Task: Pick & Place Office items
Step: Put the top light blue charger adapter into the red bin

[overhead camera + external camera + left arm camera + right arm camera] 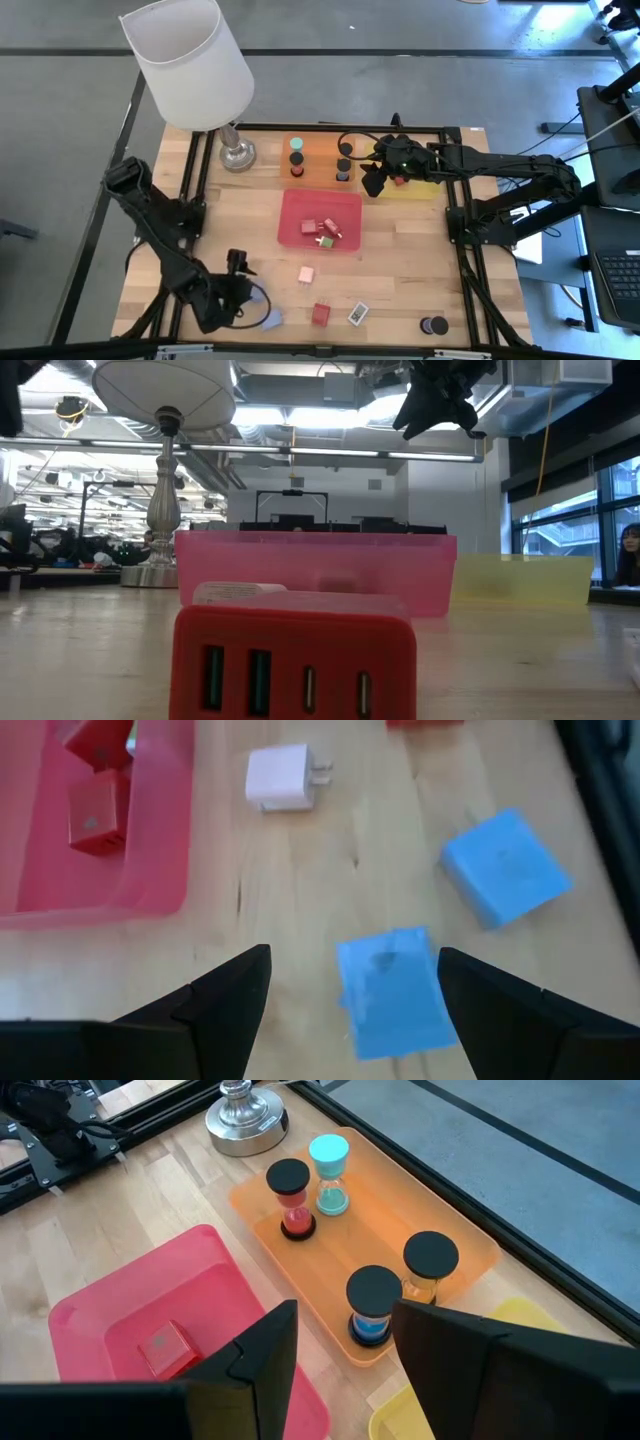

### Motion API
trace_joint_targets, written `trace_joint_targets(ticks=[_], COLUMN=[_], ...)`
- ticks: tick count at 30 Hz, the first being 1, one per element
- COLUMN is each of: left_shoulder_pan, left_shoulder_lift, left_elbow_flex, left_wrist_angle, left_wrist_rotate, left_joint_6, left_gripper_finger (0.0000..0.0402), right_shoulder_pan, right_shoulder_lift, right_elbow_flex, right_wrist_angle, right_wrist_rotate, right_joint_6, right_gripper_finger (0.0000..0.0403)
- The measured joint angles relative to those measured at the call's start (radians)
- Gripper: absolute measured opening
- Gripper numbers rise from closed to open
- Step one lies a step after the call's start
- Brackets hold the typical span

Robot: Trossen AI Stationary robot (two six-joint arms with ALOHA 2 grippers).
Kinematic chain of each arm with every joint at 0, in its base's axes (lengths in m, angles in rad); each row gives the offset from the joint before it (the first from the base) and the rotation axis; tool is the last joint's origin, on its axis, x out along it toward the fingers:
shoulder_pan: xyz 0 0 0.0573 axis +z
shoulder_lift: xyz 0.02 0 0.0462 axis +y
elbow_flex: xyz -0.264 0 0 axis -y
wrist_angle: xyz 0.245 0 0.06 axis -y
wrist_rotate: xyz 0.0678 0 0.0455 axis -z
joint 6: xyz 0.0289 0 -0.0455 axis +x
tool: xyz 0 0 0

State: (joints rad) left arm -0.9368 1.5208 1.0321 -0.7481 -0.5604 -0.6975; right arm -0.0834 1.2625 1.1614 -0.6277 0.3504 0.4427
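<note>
My left gripper (355, 960) is open near the table's front left (250, 300). Its fingers appear on either side of a lavender-blue block (395, 995) on the wood; I cannot tell whether they touch it. A second blue block (505, 865) lies just beyond, and a white plug-like piece (282, 778) farther off. My right gripper (345, 1310) hangs open above the far end of the table (385, 178), over the seam between the orange tray (450, 1230) and the yellow tray (415, 188). Nothing shows between its fingers.
The red tray (320, 240) at mid-table holds red and green pieces. Capped hourglass-like cylinders (372, 1305) stand on the orange tray. A pink block (306, 274), a red block (321, 313), a white rectangle (358, 313) and a black cylinder (434, 325) lie near the front. A lamp (200, 60) stands far left.
</note>
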Motion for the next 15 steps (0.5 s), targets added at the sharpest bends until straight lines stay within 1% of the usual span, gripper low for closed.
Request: trace_joint_targets(ticks=[7,15], left_shoulder_pan=[-0.044,-0.045], left_shoulder_lift=[0.012,0.078], left_elbow_flex=[0.000,0.000], left_wrist_angle=[0.092,0.027], left_wrist_rotate=[-0.076,-0.084], left_joint_6=[-0.029,-0.178], left_gripper_finger=[0.0301,0.0299], right_shoulder_pan=[0.000,0.000], right_shoulder_lift=[0.000,0.000], right_elbow_flex=[0.000,0.000], right_wrist_angle=[0.000,0.000], right_wrist_rotate=[0.000,0.000], right_joint_6=[0.000,0.000], right_gripper_finger=[0.0166,0.0167])
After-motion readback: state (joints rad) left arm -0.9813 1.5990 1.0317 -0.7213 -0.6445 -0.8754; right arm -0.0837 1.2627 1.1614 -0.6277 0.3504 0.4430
